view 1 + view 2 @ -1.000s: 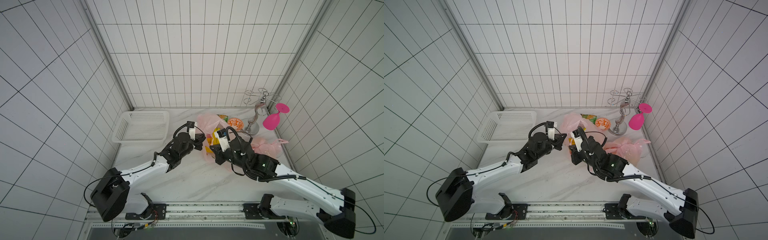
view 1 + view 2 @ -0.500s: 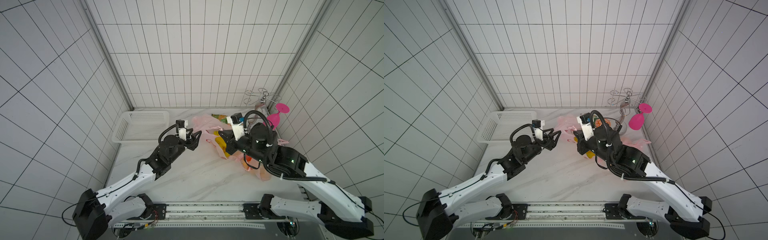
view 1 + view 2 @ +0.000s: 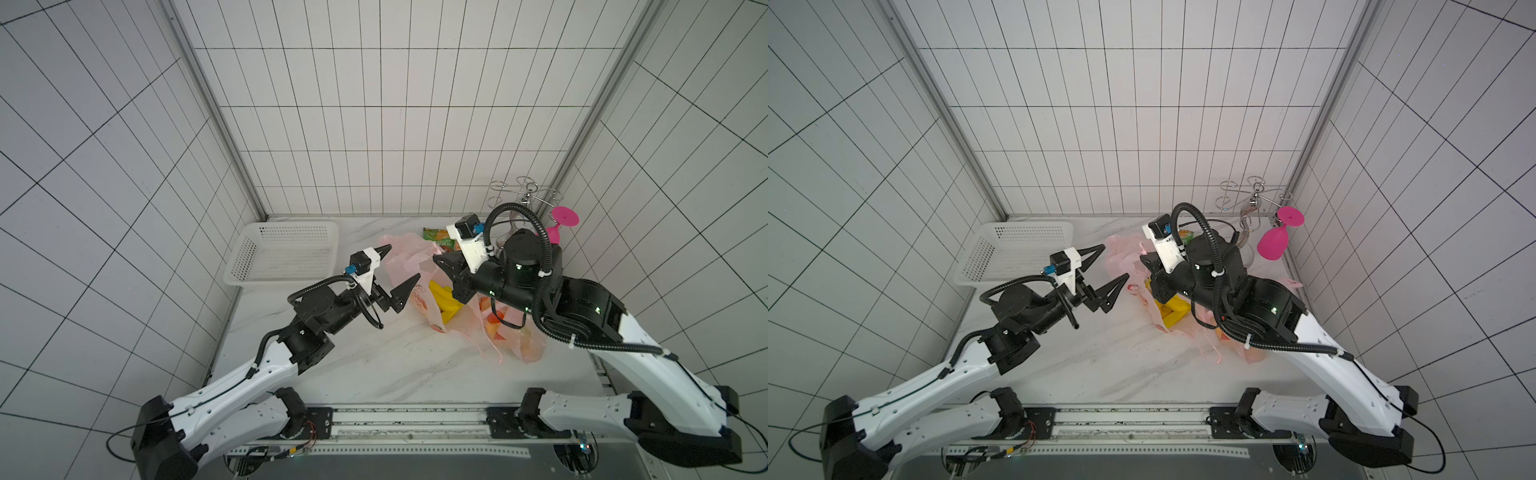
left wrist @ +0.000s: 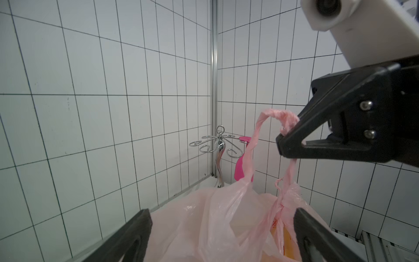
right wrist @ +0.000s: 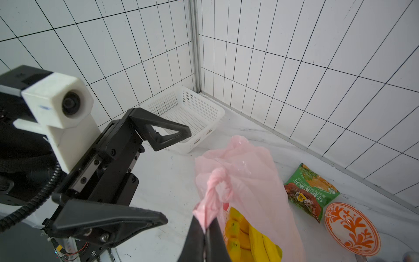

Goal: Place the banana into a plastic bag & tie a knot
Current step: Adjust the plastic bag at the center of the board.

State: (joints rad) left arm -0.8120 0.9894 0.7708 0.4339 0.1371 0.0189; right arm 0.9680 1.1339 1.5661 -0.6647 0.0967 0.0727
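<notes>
Left tool (image 3: 404, 261) opened over the last second: jaws wide, empty, just left of the plastic bag (image 5: 249, 172). Right tool (image 5: 206, 229) is clamped on the twisted handle (image 5: 217, 181), hanging the bag up so I keep the mouth gathered for the knot. Banana (image 3: 446, 301) sits low inside. I can't tell if a knot holds yet. Basket (image 3: 291, 226) far left, empty.

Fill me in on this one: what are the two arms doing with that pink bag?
The right gripper is shut on a twisted handle of the pink plastic bag and holds that handle up. The banana is already inside the bag. The left gripper is wide open beside the bag, holding nothing. Whether a knot is tied cannot be told.
</notes>
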